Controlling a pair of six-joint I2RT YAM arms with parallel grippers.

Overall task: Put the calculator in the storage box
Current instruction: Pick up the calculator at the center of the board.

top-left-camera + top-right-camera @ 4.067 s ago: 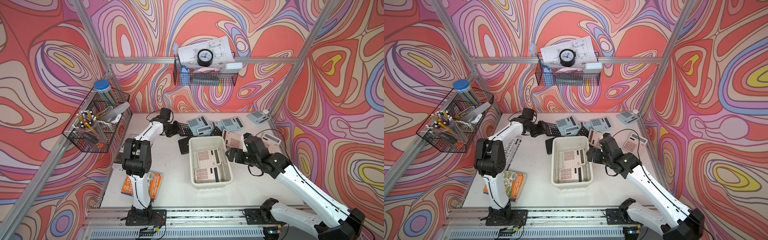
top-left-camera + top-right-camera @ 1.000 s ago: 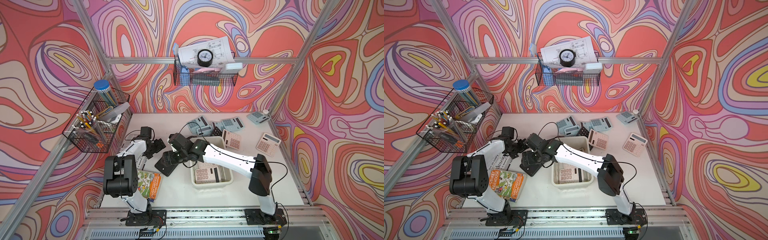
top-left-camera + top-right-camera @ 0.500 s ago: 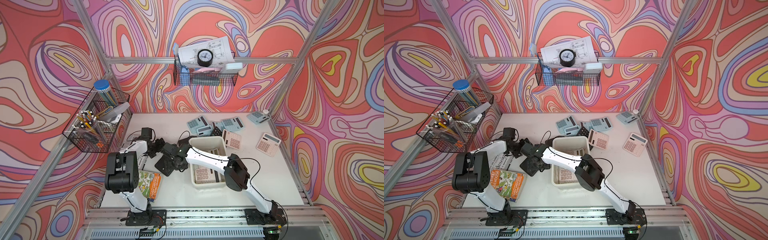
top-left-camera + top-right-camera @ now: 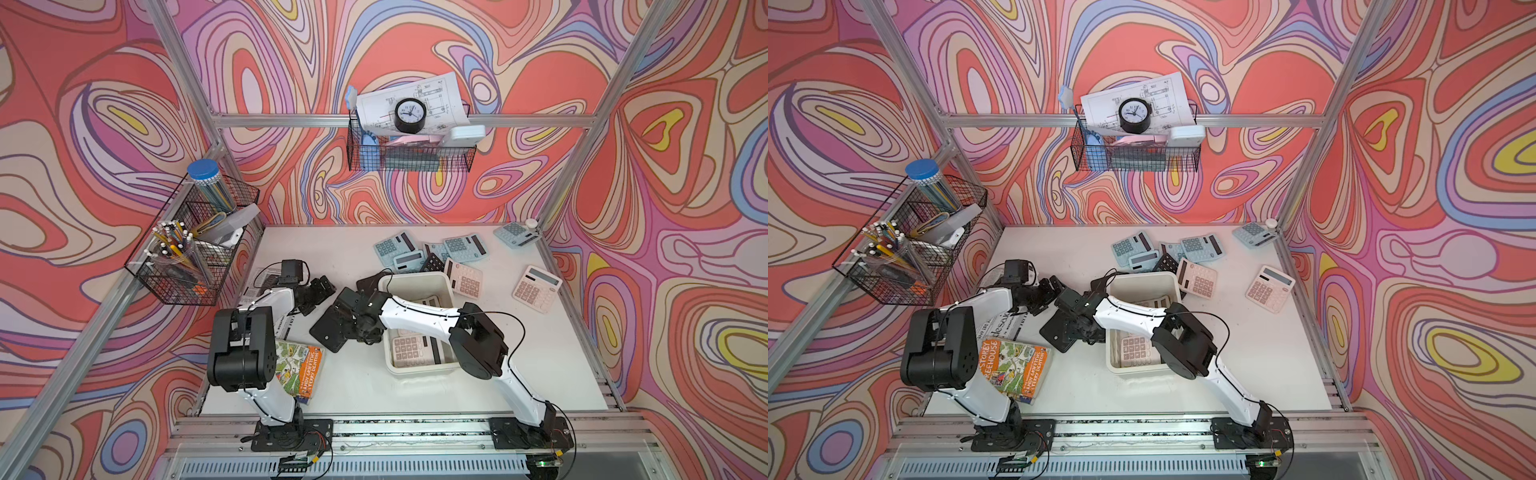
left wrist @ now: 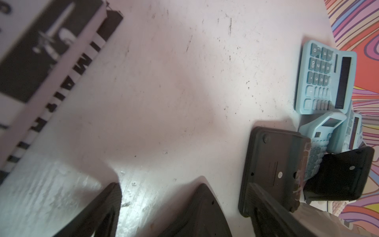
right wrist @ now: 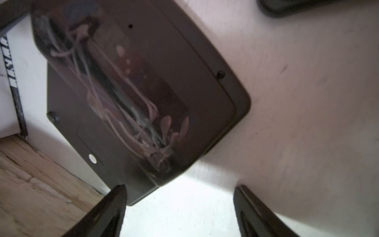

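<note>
L: left gripper [image 5: 160,185] spread, empty; bare tabletop [image 5: 164,92] ahead, newspaper [image 5: 41,51] edge alongside | R: right gripper [image 6: 180,187] spread, nothing between; black calculator [image 6: 194,92] lies back-up just ahead, corner right by one fingertip (wrist view only) | storage box [image 4: 415,276] just behind right gripper, top views only

Storage box [image 4: 415,370] half behind right arm [image 4: 415,318]

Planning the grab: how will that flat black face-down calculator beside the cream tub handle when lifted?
The flat black face-down calculator is probably rigid: hard moulded shell, screwed back. Lying flush on the white table, it will probably slide before an edge lifts.
</note>
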